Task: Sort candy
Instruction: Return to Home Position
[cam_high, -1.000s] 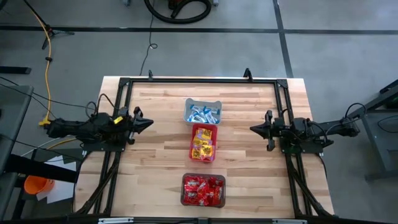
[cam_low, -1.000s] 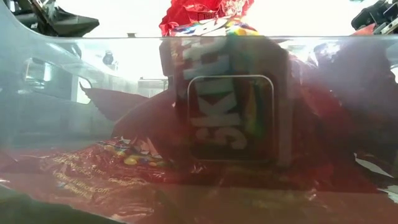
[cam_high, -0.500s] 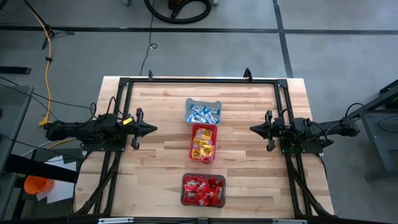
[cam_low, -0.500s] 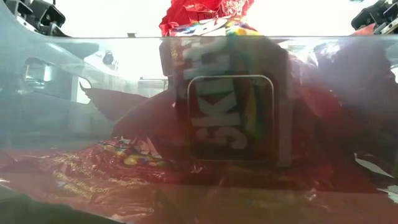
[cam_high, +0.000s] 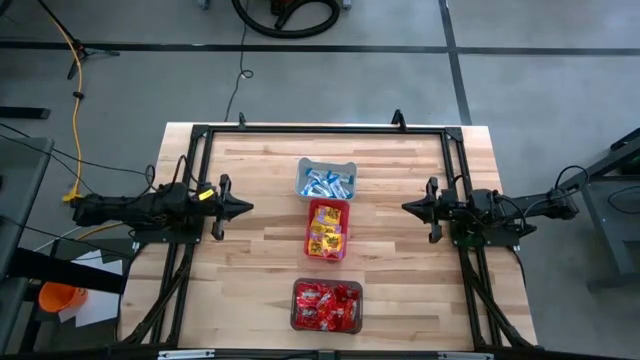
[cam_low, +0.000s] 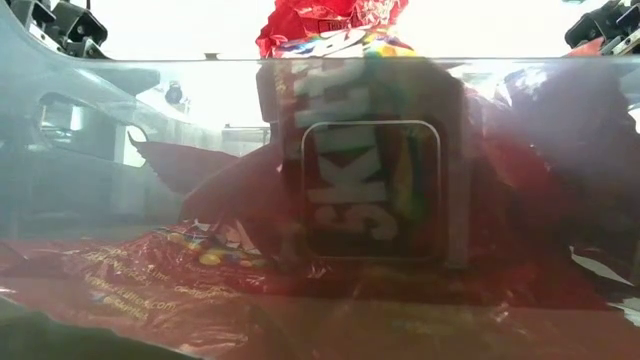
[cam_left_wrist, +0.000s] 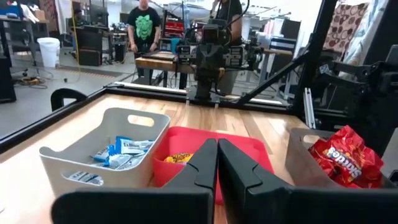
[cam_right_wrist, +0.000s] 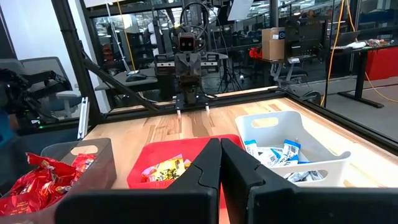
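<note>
Wooden table (cam_high: 260, 190), black frame (cam_high: 320, 128) round its edge. Three bins line up down the middle: the pale grey bin (cam_high: 327, 162) nearest the far edge, the red bin (cam_high: 310, 230) just in front of it, and the dark bin (cam_high: 294, 305) well apart, by the near edge. Off to the left, a yellow cable (cam_high: 76, 120) trails over the floor, with an orange bucket (cam_high: 60, 297) lower down. In the room beyond the table, a person (cam_left_wrist: 143, 25) in a dark shirt is standing.

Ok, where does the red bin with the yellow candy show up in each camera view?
High view: red bin at table centre, middle of three bins.
Low view: not in it; red candy fills the picture.
Left wrist view: centre, beyond the left gripper's shut jaws.
Right wrist view: centre, beyond the right gripper's shut jaws.
Shared landmark: the white bin of blue-and-white candy beside it.
</note>
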